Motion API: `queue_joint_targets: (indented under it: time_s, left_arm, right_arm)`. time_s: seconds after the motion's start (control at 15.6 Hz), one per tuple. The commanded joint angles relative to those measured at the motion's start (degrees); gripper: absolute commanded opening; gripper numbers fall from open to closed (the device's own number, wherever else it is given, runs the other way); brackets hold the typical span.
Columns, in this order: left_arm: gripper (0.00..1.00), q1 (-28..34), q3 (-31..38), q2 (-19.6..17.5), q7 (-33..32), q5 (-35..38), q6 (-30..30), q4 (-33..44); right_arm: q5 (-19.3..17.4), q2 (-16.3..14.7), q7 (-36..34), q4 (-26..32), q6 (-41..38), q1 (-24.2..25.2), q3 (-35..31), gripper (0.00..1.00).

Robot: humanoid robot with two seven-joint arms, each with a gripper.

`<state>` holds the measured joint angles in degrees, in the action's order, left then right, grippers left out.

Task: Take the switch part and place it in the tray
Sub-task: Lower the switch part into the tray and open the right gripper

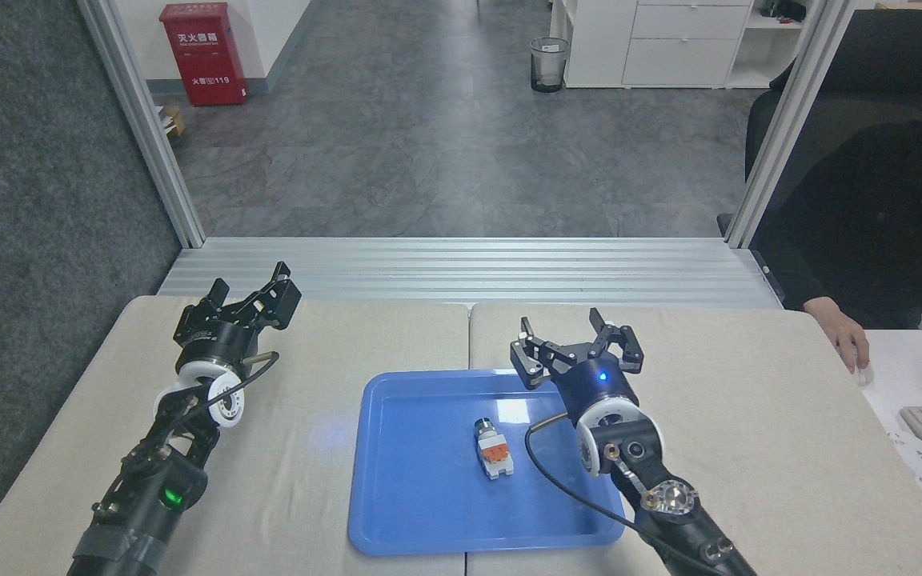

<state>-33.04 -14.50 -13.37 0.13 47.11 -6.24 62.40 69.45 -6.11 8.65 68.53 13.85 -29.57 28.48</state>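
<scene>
I see the tray [421, 512] lying near the table's [749, 416] front edge, with bare tabletop left and right of it. The switch part [493, 450] lies loose inside, right of centre, long axis running near-to-far, cylindrical end pointing away from me. My right gripper [571, 334] hangs wide and empty over the tray's far right corner. My left gripper [257, 294] sits spread, well apart.

The red cabinet [203, 53] bears white characters too small to read, then "119".
</scene>
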Motion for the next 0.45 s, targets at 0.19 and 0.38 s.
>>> queue_joint_targets:
  time_s: [0.19,0.38]
  left_arm:
    - [1.00,0.0,0.0,0.0,0.0,0.0,0.0,0.0]
    - [1.00,0.0,0.0,0.0,0.0,0.0,0.0,0.0]
  right_arm:
    - [-5.8,-17.7,-4.0,-11.1,-9.5,-2.9,-18.6,1.00]
    - [-5.7,-17.8,-7.3,-11.4,-9.5,-2.6,-18.5,1.00]
